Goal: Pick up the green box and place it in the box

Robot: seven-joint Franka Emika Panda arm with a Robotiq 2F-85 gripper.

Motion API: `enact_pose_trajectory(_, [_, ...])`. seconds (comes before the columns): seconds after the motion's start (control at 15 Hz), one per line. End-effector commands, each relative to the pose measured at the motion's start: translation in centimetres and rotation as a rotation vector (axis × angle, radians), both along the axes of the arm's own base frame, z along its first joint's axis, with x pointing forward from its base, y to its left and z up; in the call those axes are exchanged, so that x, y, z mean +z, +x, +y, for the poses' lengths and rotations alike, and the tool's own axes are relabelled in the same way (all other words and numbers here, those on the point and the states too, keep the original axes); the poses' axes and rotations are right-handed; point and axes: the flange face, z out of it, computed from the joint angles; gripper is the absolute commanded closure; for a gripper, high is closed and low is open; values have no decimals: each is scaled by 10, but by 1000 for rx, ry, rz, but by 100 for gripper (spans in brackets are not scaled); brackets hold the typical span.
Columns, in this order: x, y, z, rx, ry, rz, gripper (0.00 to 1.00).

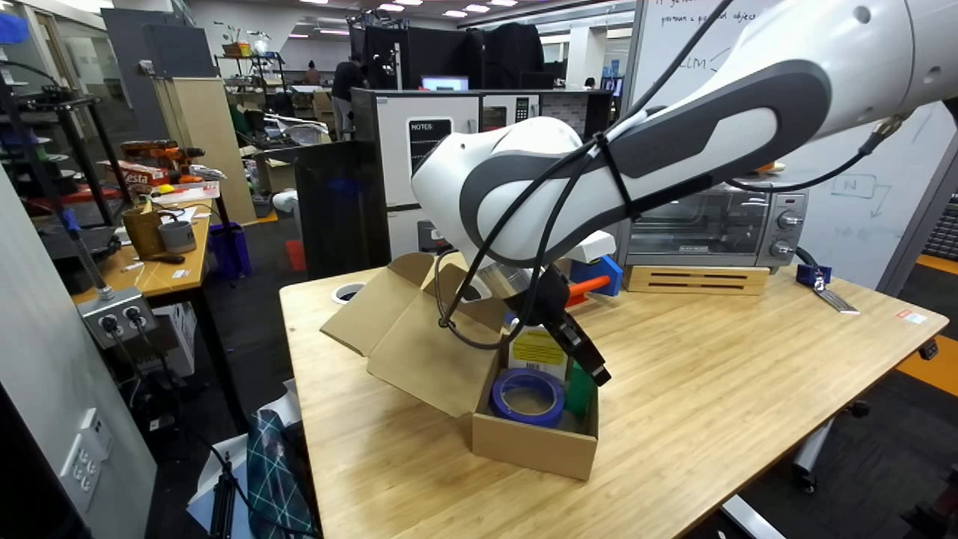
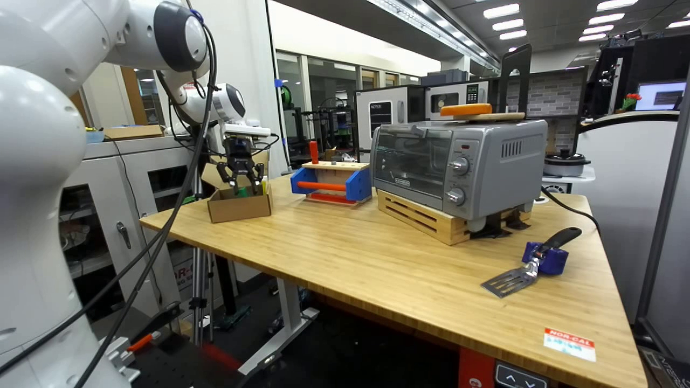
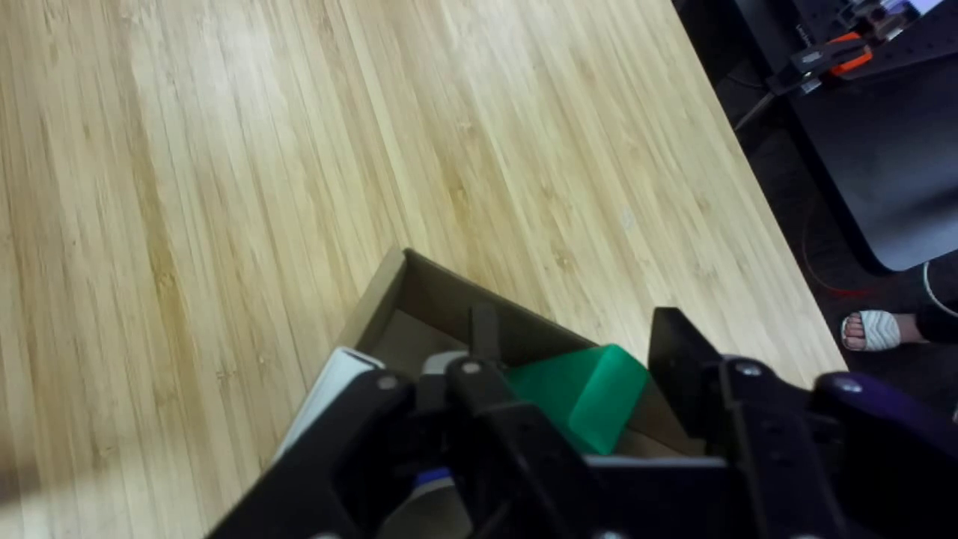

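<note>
The green box [image 1: 578, 389] stands inside the cardboard box [image 1: 535, 451], tilted against the wall beside the blue roll. Its top also shows in an exterior view [image 2: 242, 192]. My gripper [image 1: 595, 373] is just above it, pointing down; it also shows in an exterior view [image 2: 246, 187]. In the wrist view my gripper [image 3: 576, 334] is open, its fingers wide apart. The green box [image 3: 610, 404] lies below and between them, and I see a gap to the right finger. The left finger hides part of the green box. The cardboard box [image 3: 494, 299] is partly hidden by the gripper.
A blue ring-shaped roll [image 1: 500, 400] and a white container with a yellow label [image 1: 539, 348] are in the cardboard box. Its flap [image 1: 438, 352] stands raised. A red-and-blue toy tray [image 2: 356, 186], a toaster oven [image 2: 412, 161] and a spatula [image 2: 512, 280] are on the table.
</note>
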Motion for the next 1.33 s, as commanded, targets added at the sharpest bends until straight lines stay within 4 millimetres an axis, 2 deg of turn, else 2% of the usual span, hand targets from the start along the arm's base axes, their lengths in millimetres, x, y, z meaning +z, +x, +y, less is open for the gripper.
enact_pose_trajectory(0.0, [0,0,0,0,0,0,19])
enact_pose_trajectory(0.07, [4,0,0,1,0,-10,18])
enact_pose_trajectory(0.27, [18,1,0,9,9,-40,1])
enact_pose_trajectory(0.33, [23,1,0,11,12,-49,0])
enact_pose_trajectory(0.93, [59,11,-9,-3,64,-130,0])
enact_pose_trajectory(1.13, [84,20,-23,-43,111,-189,0])
enact_pose_trajectory(1.27, [99,30,-43,-147,96,-261,0])
